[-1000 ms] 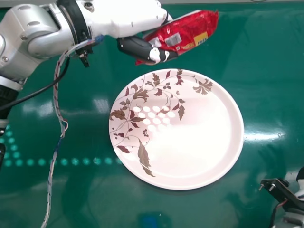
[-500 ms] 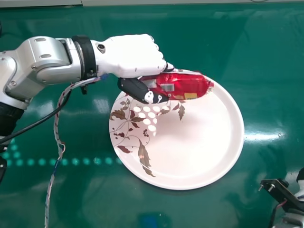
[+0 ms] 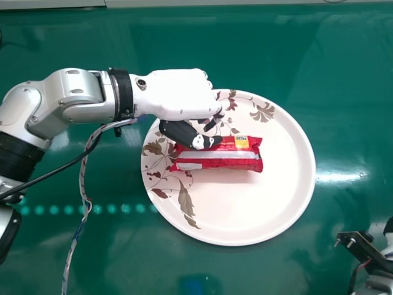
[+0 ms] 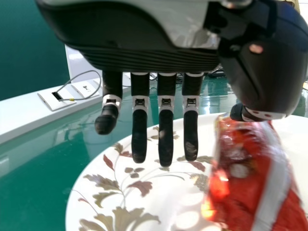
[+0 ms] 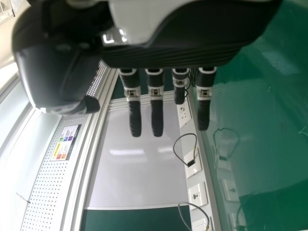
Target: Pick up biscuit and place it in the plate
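The left robot hand (image 3: pixel 178 95) comes over the plate (image 3: pixel 270 203) with fingers straight, gripping nothing; its thumb is at the biscuit packet's (image 3: pixel 215 161) edge, though whether it touches I cannot tell. The packet lies flat on the plate, left of and around its middle. It looks light, the wrapper slick and crinkly, the contents probably brittle, so any regrip suits a gentle pinch across the middle. The right robot hand (image 5: pixel 168 55) is open and empty

"EXTRA" can be read on the red packet's (image 3: pixel 215 163) yellow patch (image 3: pixel 241 142); the print on the coloured sign (image 5: pixel 65 142) is too small.
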Controlling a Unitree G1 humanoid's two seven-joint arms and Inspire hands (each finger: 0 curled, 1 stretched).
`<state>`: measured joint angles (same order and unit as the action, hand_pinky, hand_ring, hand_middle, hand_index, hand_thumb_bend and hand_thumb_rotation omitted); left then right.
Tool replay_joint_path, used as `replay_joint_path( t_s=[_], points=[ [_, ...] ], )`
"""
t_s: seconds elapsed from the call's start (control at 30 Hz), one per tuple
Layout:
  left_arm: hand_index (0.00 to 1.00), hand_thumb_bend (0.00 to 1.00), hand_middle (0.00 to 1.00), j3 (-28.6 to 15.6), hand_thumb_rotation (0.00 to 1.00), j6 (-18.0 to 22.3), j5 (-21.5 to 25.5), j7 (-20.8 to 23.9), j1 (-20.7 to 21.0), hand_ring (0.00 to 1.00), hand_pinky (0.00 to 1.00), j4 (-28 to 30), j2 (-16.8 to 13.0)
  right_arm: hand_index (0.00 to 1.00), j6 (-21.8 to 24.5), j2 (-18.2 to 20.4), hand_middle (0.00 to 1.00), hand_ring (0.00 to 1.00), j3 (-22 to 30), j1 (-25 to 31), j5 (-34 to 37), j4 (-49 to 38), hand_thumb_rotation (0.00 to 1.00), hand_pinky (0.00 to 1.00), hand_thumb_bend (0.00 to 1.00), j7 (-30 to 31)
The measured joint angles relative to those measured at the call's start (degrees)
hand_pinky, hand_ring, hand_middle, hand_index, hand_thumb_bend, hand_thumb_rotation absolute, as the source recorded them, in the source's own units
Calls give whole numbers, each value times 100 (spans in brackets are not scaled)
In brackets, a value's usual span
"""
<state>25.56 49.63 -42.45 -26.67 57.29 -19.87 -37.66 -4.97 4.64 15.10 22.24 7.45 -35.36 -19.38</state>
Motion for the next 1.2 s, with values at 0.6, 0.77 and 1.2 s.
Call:
replay_joint_path(
  t_s=[0.6, 0.77, 1.2],
  points=[
    [85, 59, 80, -275, 87, 177, -644, 1356, 0, 75, 58, 47, -81, 74, 12, 0, 76, 74, -21, -6, 0, 1, 17, 69, 54, -54],
    [81, 50, 77, -475, 75, 120, -593, 1563, 1, 72, 56, 87, -153, 75, 12, -2, 77, 76, -42, -12, 2, 9, 16, 70, 53, -54],
    [74, 31, 66, -1103, 69, -461, 376, 1263, 5, 62, 48, 179, -403, 73, 11, -16, 76, 75, -67, -72, 57, 64, 16, 69, 57, -54]
  ],
)
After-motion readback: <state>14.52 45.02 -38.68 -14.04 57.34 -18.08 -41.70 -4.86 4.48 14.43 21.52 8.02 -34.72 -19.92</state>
